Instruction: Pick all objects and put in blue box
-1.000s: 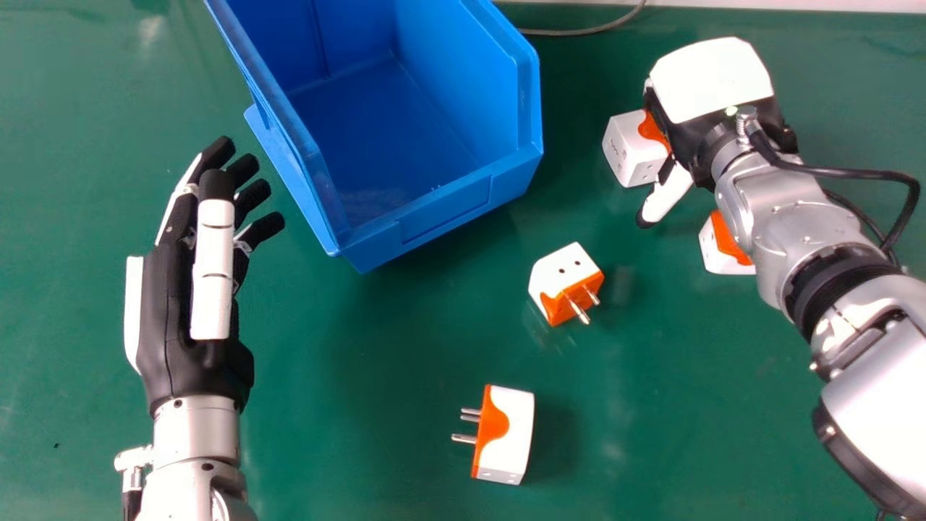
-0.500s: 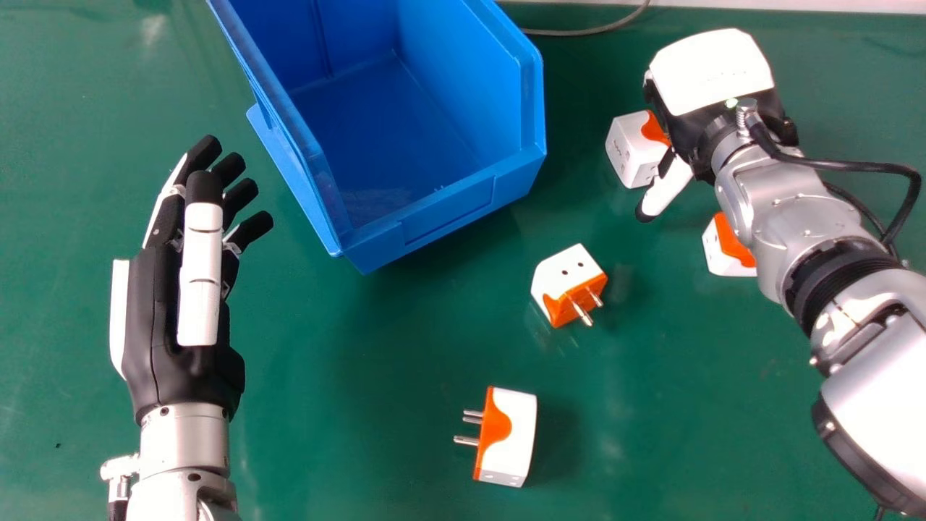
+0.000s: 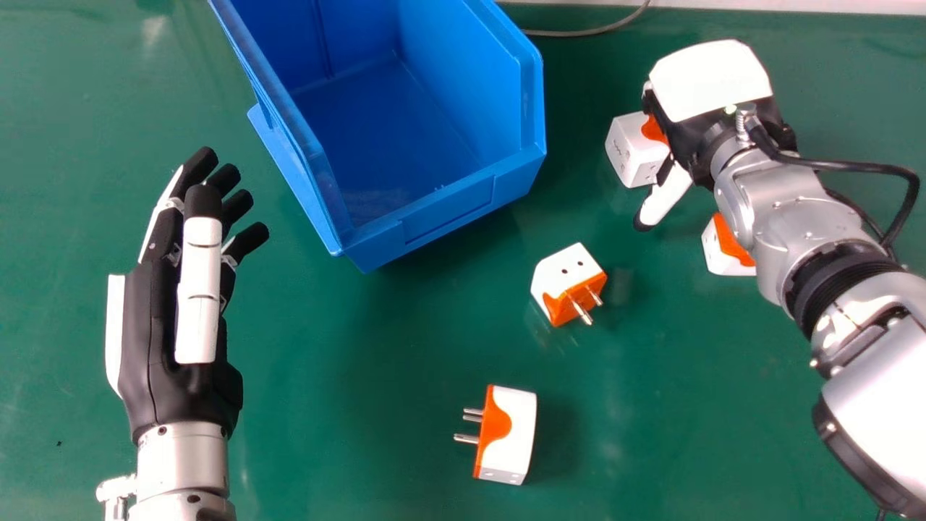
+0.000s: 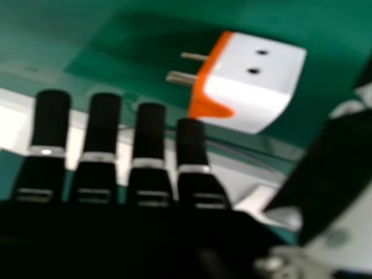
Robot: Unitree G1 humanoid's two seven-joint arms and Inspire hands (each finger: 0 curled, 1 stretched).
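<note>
Head view: the blue box (image 3: 452, 206) stands on the green desk (image 3: 347, 434) toward the far side, between the robot's two hands, its right side wall rising between the plugs on that side and its interior. The right hand (image 3: 709, 83) is out to the right of it, back upward, partly covering the orange side of a white-and-orange plug (image 3: 631, 153) that sits on the desk. The right hand view has its fingers (image 4: 104, 125) stretched out straight and the thumb (image 4: 331, 168) well apart from them. The plug lies beyond the fingertips, with metal prongs out of one face; the hand has no grip on it, and whether they touch I cannot tell.

A second plug (image 3: 715, 253) is half hidden under the silver right wrist, which blocks the view of it. A third plug (image 3: 561, 273) sits in the open between that one and the box, prongs toward the near right. The fourth plug (image 3: 514, 438) is nearest the robot, prongs pointing left.

A black cable (image 3: 857, 168) loops off the right wrist. At the back, a grey cable (image 3: 597, 31) runs behind the box, just before a pale strip (image 3: 723, 6). Left of the box, the left hand (image 3: 170, 354) is open and empty, fingers extended.
</note>
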